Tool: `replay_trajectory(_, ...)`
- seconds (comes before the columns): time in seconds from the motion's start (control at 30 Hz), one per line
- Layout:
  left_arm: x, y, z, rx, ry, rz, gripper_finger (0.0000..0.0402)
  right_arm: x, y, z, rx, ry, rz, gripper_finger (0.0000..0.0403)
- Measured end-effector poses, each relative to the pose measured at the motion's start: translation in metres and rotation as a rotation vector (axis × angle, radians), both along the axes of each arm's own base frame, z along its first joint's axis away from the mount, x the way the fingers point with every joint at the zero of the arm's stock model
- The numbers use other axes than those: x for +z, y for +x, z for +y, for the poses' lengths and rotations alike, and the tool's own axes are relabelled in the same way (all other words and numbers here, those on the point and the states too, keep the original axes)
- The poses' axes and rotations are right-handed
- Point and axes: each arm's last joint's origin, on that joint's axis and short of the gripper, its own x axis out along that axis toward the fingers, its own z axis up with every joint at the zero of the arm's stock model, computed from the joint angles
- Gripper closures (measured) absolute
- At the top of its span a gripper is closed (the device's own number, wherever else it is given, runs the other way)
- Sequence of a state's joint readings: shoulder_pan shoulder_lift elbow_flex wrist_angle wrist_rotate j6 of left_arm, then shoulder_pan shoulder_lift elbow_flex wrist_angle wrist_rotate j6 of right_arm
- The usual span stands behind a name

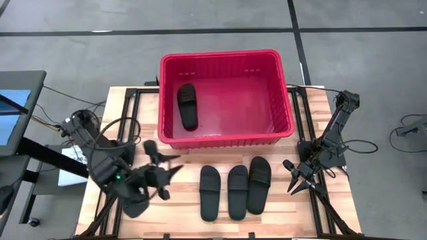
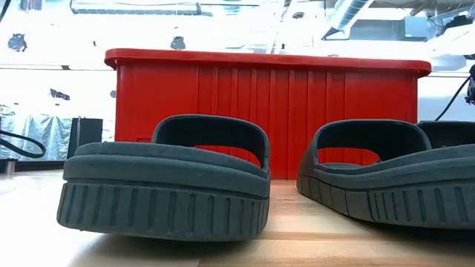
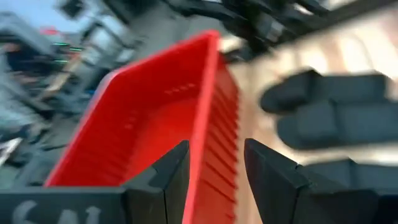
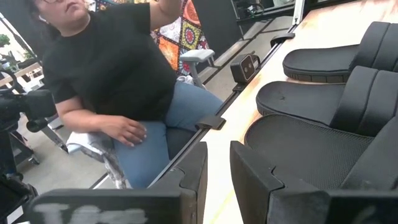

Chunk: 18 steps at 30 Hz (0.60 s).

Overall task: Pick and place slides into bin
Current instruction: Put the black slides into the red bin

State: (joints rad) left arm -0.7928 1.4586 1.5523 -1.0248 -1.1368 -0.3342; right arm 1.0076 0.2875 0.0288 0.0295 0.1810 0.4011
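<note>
Near edge of bench (image 1: 333,200): three black slides are laid side by side, toes toward the bin — left one (image 1: 210,193), middle one (image 1: 237,192), right one (image 1: 259,185). The right one is set slightly farther forward and tilted. None is touched by either arm.

Low view, closest: the ribbed sole and strap of one slide (image 2: 167,182) are seen end-on, with a second (image 2: 386,174) beside it on the wooden top; the red wall of the bin (image 2: 267,111) stands behind both.

Left end effector (image 1: 162,175): held above the bench at the left of the three slides, near the bin's front left corner. Its fingers (image 3: 177,177) are spread with a clear gap and nothing is held between them; the bin's rim (image 3: 205,93) is lined up in that gap, farther off.

Right end effector (image 1: 295,181): parked low at the right of the slides, apart from them. Its fingers (image 4: 199,168) are only narrowly parted and nothing is gripped; the three slides (image 4: 323,99) are seen ahead of it.

Bin, far half of bench: large red tub (image 1: 283,87), upright. One slide (image 1: 187,105) is lying inside, on the floor at its left side.

Beyond the bench: a seated person (image 4: 112,87) in a black top and jeans is seen — well clear of the arms.
</note>
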Motion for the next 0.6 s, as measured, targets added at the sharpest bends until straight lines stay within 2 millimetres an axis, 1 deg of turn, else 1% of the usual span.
replay_trajectory(0.13, 0.002, -0.029, 0.01, 0.048, -0.101, -0.168, 0.0258, 0.0, 0.0, 0.0, 0.0, 0.0, 0.0, 0.0342)
replay_trajectory(0.23, -0.002, -0.047, 0.014, 0.007, -0.171, -0.227, 0.0258, 0.0, 0.0, 0.0, 0.0, 0.0, 0.0, 0.0342)
replay_trajectory(0.3, -0.007, -0.056, 0.016, -0.008, -0.178, -0.268, 0.0258, 0.0, 0.0, 0.0, 0.0, -0.001, 0.0, 0.0342)
replay_trajectory(0.43, -0.025, -0.068, 0.023, -0.023, -0.173, -0.302, 0.0258, 0.0, 0.0, 0.0, 0.0, 0.0, 0.0, 0.0342)
replay_trajectory(0.6, -0.046, -0.072, 0.027, -0.069, -0.188, -0.275, 0.0258, 0.0, 0.0, 0.0, 0.0, -0.001, 0.0, 0.0342)
